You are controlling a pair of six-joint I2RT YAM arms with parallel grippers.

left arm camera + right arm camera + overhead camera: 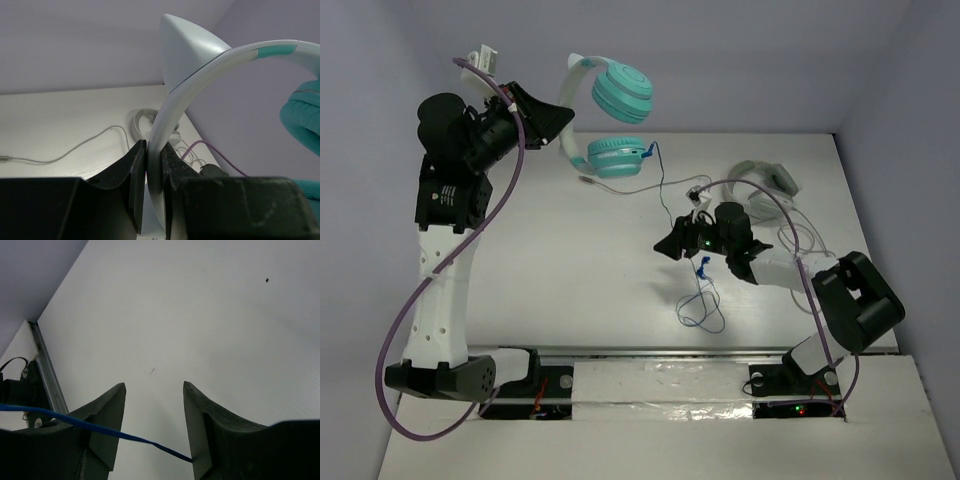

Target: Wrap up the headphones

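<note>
Up at the far left, the left gripper [154, 185] is clamped tight on the pale headband [200, 75] of the teal headphones [622, 90], holding them off the table [570, 260]. Right gripper [154, 405] sits low mid-table, jaws spread, with the blue cable [100, 427] crossing the gap.

Cool, even light on a white table [570, 260], shadows faint.

Overhead, the scene is bright and sharp, with soft shadow under the right arm [800, 275] and glare on the glossy strip [720, 366] at the near edge. Up close, the left gripper's fingers [125, 175] read nearly black and soft against the pale headband [172, 120] of the headphones [302, 117]; the right gripper's fingers [107, 410] blur, while the blue cable [100, 427] looks fairly crisp.
</note>
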